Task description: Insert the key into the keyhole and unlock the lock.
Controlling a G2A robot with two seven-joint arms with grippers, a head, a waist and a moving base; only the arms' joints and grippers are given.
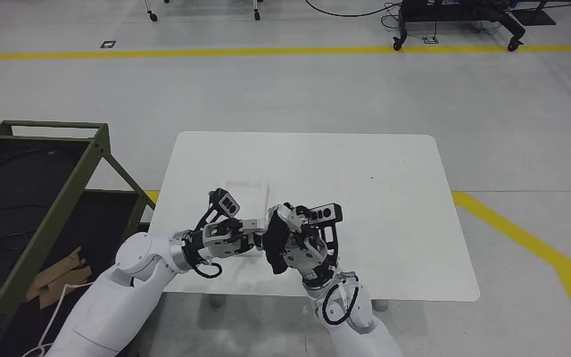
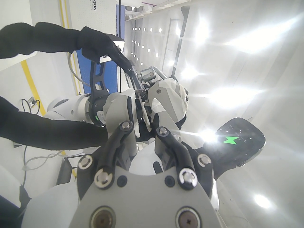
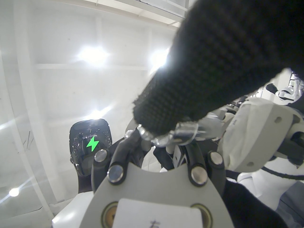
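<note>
above the table (image 1: 393, 178), left tool (image 2: 144, 100) closing on a shiny silver lock (image 2: 148, 74), black-sleeved right tool (image 1: 275, 243): grip unclear

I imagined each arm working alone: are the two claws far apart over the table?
No, the left claw and the right claw meet close together above the white table, near its front edge.

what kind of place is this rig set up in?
Most likely a factory or warehouse-style test hall, not a home or office. The pale industrial floor has painted yellow lines, a wheeled cart is parked beyond them, and a green metal bin holding cardboard stands beside the table.
</note>
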